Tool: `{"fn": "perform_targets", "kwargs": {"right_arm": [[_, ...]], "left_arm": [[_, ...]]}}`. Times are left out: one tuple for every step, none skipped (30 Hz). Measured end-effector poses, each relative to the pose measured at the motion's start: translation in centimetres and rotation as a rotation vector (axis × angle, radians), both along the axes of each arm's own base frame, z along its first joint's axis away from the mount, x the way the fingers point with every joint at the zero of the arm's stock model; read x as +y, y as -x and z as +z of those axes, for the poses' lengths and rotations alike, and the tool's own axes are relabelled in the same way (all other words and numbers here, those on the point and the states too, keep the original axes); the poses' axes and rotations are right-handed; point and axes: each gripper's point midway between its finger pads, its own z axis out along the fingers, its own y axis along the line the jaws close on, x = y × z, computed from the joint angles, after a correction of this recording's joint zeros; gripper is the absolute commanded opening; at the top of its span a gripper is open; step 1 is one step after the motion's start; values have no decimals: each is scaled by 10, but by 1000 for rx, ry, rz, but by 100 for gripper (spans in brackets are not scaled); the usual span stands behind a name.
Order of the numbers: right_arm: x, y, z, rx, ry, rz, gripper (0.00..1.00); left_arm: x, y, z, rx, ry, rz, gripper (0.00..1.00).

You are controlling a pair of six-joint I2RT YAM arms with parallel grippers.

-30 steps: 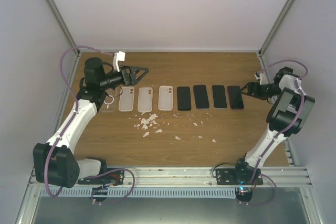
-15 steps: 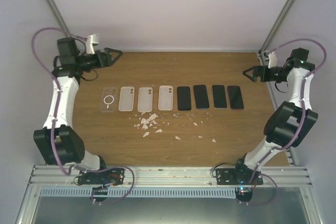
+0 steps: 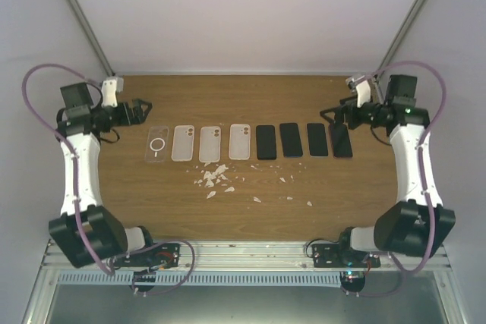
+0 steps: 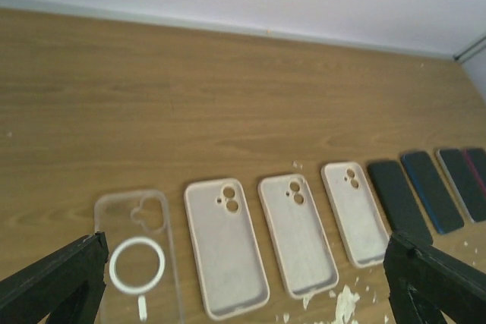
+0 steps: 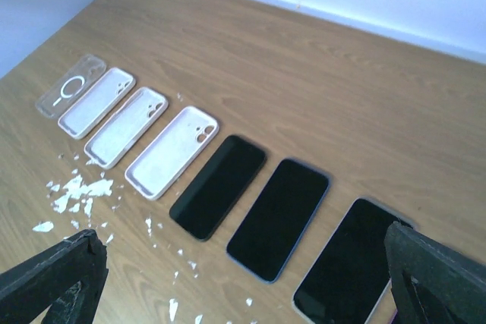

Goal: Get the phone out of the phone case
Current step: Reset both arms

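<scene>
Four dark phones lie face up in a row on the wooden table: a black one (image 3: 266, 142) (image 5: 219, 186), one with a blue rim (image 3: 291, 139) (image 5: 279, 218), one with a pale rim (image 3: 317, 139) (image 5: 349, 263) and the rightmost (image 3: 341, 140). Left of them lie three empty white cases (image 3: 209, 143) (image 4: 298, 231) and a clear case with a white ring (image 3: 157, 144) (image 4: 137, 259). My left gripper (image 3: 139, 111) (image 4: 244, 248) is open and empty, above the table left of the clear case. My right gripper (image 3: 332, 115) (image 5: 243, 240) is open and empty, above the far end of the rightmost phones.
White crumbs (image 3: 216, 178) (image 5: 76, 191) are scattered in front of the cases and phones. White walls close the table at the back and both sides, with metal posts at the back corners. A metal rail (image 3: 243, 252) runs along the near edge.
The left gripper left the cases, swung to the back left, then came down beside the clear case. The right gripper pulled back from the rightmost phone, then returned left above it.
</scene>
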Motion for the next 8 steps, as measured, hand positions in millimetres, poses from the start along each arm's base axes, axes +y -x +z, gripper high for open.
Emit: {"fn": "perform_targets", "kwargs": {"right_arm": [[3,4,-5,3,4,2,100],[6,8,-11,6,6,3,100],[8,11,-16,11,8,1,100],[9,14,-21,16,11,-3,100],[9,17,-27,24,13,-8,100],[9,21,-32,33,14,-13,99],[9,23,-36,36,18,-19,100],[8,25,-40,38,22,-25,100]], "left_arm": [[-1,8,-5,5,-16,1,99],[-3,14,-8,8,-26,1,99],[-4,20,-10,7,-35,0,99],[-6,24,-12,6,-43,-1,99],[-6,28,-12,5,-48,0,99],[-7,31,-13,3,-56,2,99],[-7,33,-13,3,-59,4,99],[-8,34,-15,6,-62,4,99]]}}
